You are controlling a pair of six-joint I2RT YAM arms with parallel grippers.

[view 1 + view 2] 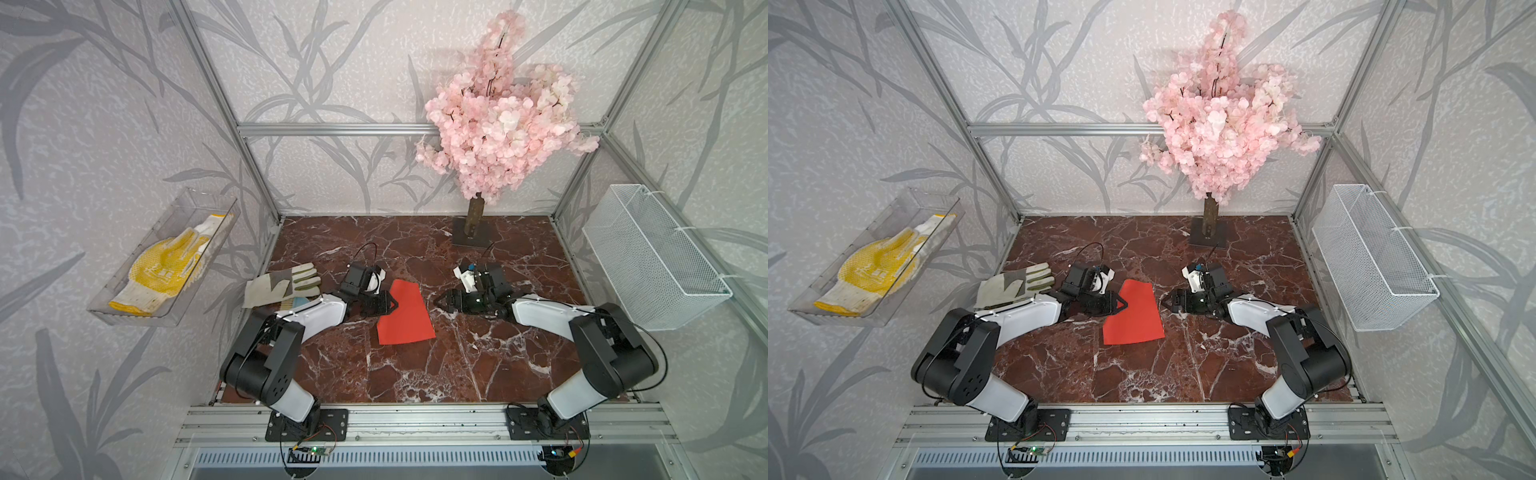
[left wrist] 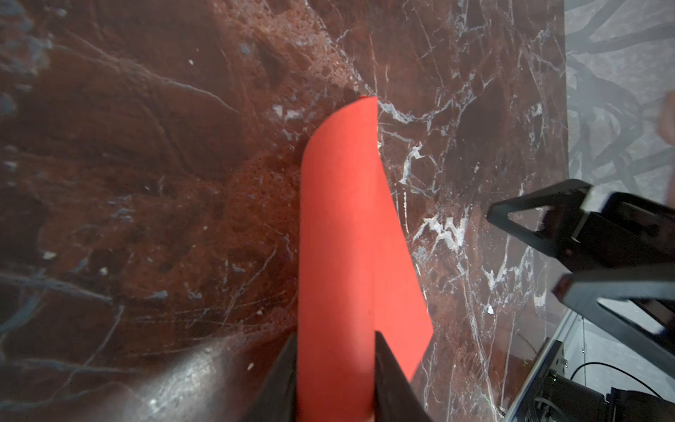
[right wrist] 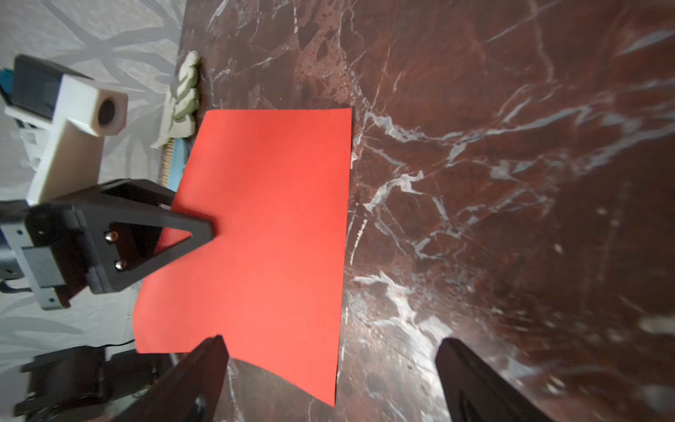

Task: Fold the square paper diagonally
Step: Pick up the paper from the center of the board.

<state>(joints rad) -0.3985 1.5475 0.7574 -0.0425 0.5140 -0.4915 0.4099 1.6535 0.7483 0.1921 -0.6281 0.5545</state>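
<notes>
Top views
- Left gripper (image 1: 393, 305): jaws drawn in on the near side edge of the square paper (image 1: 405, 316), which lies straight ahead of its fingertips on the marble table (image 1: 457, 365).
- Right gripper (image 1: 438, 302): jaws spread, holding nothing. The sheet lies ahead of it, near its tips but apart.
- Deciding relation: the sheet sits between the two grippers, which face each other, and it runs crosswise to the line joining them. The left arm is already on it, so I judge that arm should carry the held part across to the opposite corner.
- Same layout: left gripper (image 1: 1123, 303), paper (image 1: 1133, 318), right gripper (image 1: 1166, 302).
- Behind the left gripper: a work glove (image 1: 282, 284), clear of the sheet.

Left wrist view
- Left gripper (image 2: 334, 339): the paper (image 2: 339, 237) arches up in a curl that fills the gap between the two fingers, then runs away ahead.
- Right gripper (image 2: 526, 252): beyond the sheet's far edge, jaws apart.
- Hidden: the pinched edge itself lies below the frame, so I cannot tell whether it is a corner or mid-edge.

Right wrist view
- Right gripper (image 3: 330, 345): fingers wide, with the sheet's free edge just ahead of them.
- Paper (image 3: 263, 219): its far side is lifted where the left gripper (image 3: 204, 230) meets it.
- Hard to make out: one left finger is partly hidden behind the paper, and a bit of the paper's lower edge is covered by a right finger.
</notes>
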